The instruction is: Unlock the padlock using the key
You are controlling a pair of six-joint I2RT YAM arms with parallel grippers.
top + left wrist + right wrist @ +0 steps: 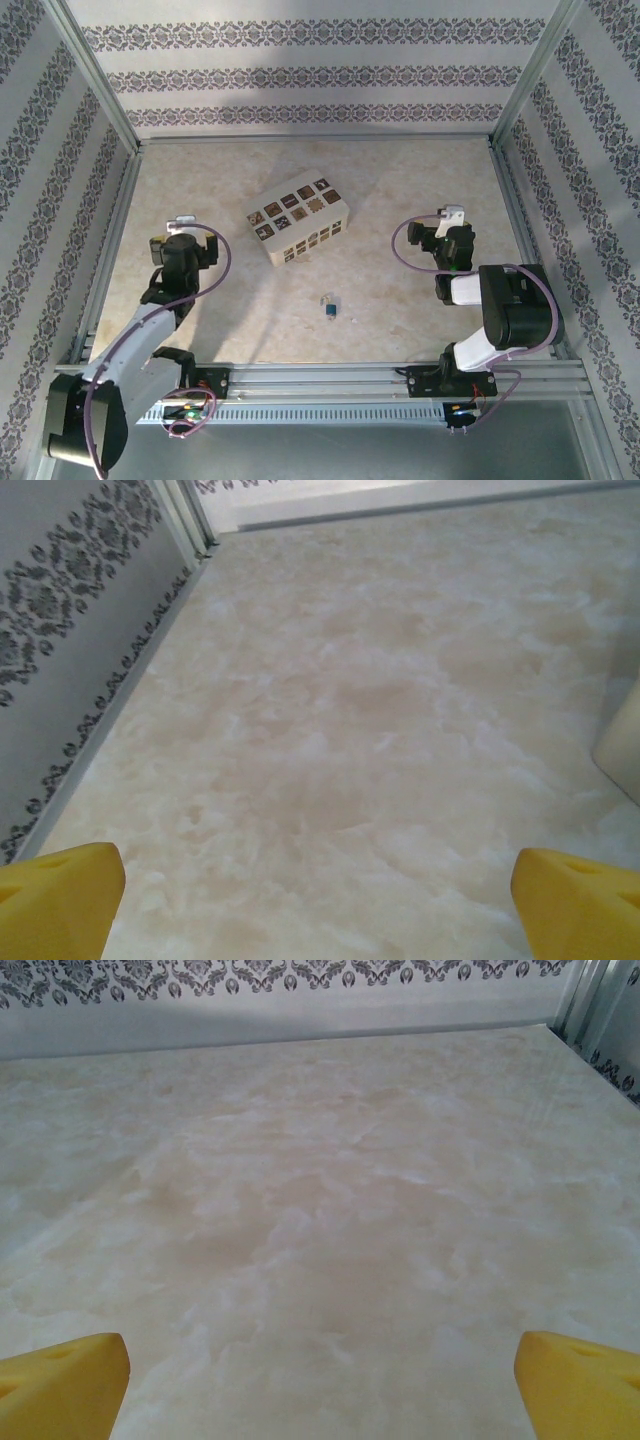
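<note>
L arm is seen bent at the elbow and stretched fwd along the left side of the bench (400, 180). The left gripper (182, 221) is held spread wide, its yellow fingertips (60, 895) well apart, nothing pinched. R arm is bent at the elbow and reaches fwd from its base. The right gripper (452, 214) is likewise spread and empty. The padlock (328, 307), small, metallic w/ a blue part, is laid on the marbled beige surface between the arms, near the front rail, well apart from both. A cream box (298, 222) w/ patterned tiles is set askew behind it.
</note>
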